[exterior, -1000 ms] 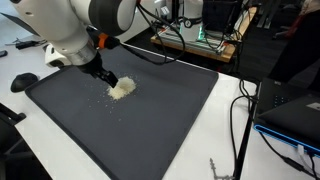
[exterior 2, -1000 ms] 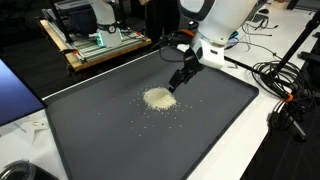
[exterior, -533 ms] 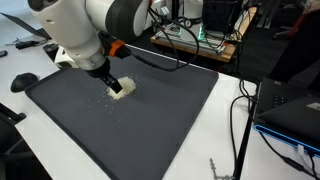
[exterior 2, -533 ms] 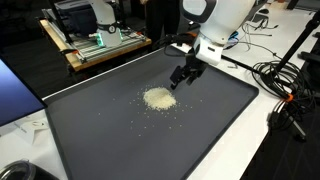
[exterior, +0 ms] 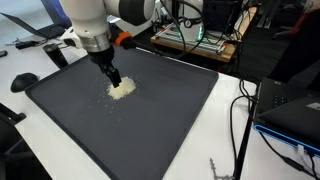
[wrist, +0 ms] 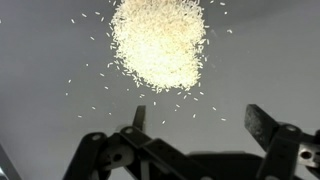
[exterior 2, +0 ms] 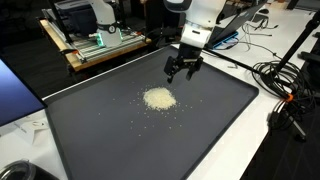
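Rice: a small round pile (exterior: 122,89) lies on the mat (exterior: 165,125), left of the middle in that exterior view. In the wrist view it fills the top middle (wrist: 158,42).
Jaws: the gripper (exterior 2: 182,72) has its jaws wide apart. It holds nothing. In the wrist view the two black fingers (wrist: 262,122) stand at the bottom of the frame, with bare mat between them.
Where the gripper is: just beside the rice, at its upper left edge in an exterior view (exterior: 115,78). In the wrist view the pile lies ahead of the fingers, and they do not touch it.
Change: a second ago the gripper leaned down with its tip right at the pile. Now the arm stands straighter and the gripper has turned, with its tip still close to the rice. The jaws were wide apart then too. The pile looks the same.
Look and feel: the rice is pale cream, made of tiny long grains heaped thick in the middle. Loose grains are scattered around the pile. The mat is dark grey, flat and dull, with a thin raised edge. The fingers are black and hard, with flat tips.
Around: the mat lies on a white table (exterior: 222,135). Black cables (exterior 2: 272,72) curl at the right edge. A wooden rack (exterior 2: 100,45) sits at the upper left. A mouse (exterior: 22,81) rests by the left edge.
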Controlling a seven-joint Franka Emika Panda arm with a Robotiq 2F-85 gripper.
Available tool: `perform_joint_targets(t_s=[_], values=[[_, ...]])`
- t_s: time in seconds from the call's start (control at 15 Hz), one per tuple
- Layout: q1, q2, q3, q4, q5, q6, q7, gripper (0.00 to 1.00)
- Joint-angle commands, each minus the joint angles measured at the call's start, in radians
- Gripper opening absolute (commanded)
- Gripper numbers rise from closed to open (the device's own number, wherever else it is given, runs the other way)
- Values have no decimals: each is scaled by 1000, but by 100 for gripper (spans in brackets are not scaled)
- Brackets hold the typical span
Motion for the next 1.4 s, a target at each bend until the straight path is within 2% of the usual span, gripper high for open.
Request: perform_joint_targets(t_s=[0.0, 0.27, 0.53, 0.6, 0.8, 1.0, 1.13, 1.2, 1.33], values=[[-5, -185, 0, -245, 7, 130, 3, 100], [-38, -340, 9, -442, 24, 242, -49, 100], [-110, -480, 40, -638, 114, 365, -260, 100], [-137, -499, 56, -669, 187, 384, -357, 100], [-281, -527, 206, -721, 396, 408, -586, 100], [-358, -508, 271, -720, 576, 415, -817, 100], [-379, -483, 255, -727, 675, 467, -963, 100], [-337, -469, 193, -729, 725, 491, -1023, 100], [-353, -438, 178, -720, 803, 512, -1126, 100]])
